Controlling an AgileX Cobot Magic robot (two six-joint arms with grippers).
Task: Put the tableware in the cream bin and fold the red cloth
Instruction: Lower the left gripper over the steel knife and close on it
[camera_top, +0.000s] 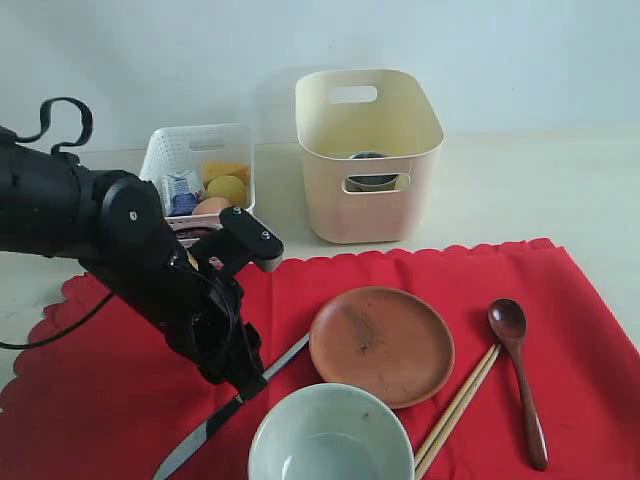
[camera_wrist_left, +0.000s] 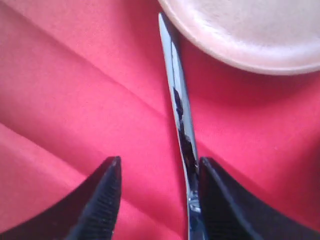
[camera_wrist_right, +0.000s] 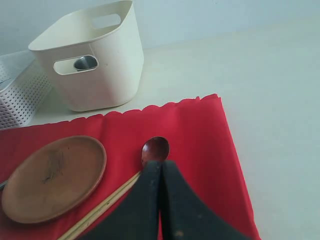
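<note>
Pale green ceramic bowl (camera_top: 330, 440) sits nearest us on the scalloped red cloth (camera_top: 100, 400); our left jaws hover over the long steel knife (camera_top: 195, 442). From the left wrist they stand released, blade against one finger, so closing might skid it. From the right wrist, our jaws are clenched, empty.

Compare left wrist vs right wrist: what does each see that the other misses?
Left wrist only: most of the knife, lying inside the open left gripper. Right wrist only: cream bin with steel cup inside, white basket, spoon, chopsticks, shut right gripper. Both: red cloth and brown plate.
</note>
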